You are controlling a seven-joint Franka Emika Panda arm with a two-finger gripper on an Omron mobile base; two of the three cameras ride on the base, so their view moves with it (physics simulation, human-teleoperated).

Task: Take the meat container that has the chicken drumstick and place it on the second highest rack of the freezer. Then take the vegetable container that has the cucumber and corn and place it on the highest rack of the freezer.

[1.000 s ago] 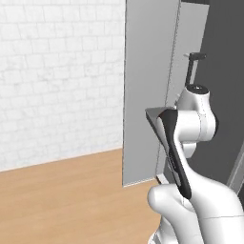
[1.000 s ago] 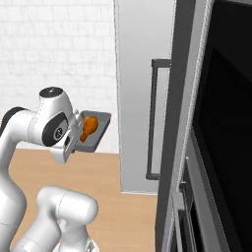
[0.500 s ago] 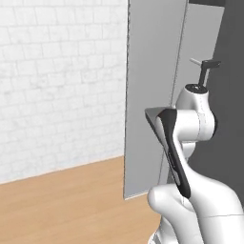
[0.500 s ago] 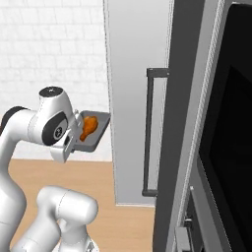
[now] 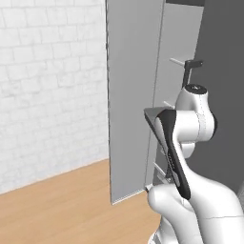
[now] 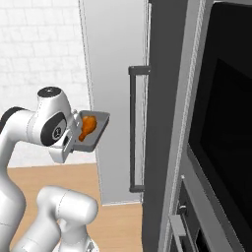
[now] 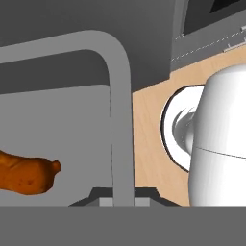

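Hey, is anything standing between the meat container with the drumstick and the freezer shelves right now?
No. The gripper holds the meat container with the chicken drumstick on the inner side of the open freezer door. That door panel doesn't stand between the container and the shelves inside.

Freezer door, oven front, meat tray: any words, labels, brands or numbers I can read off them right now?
None.
Freezer door: plain grey, no text.
Oven: black window, no markings readable.
Meat container with the chicken drumstick: no label.
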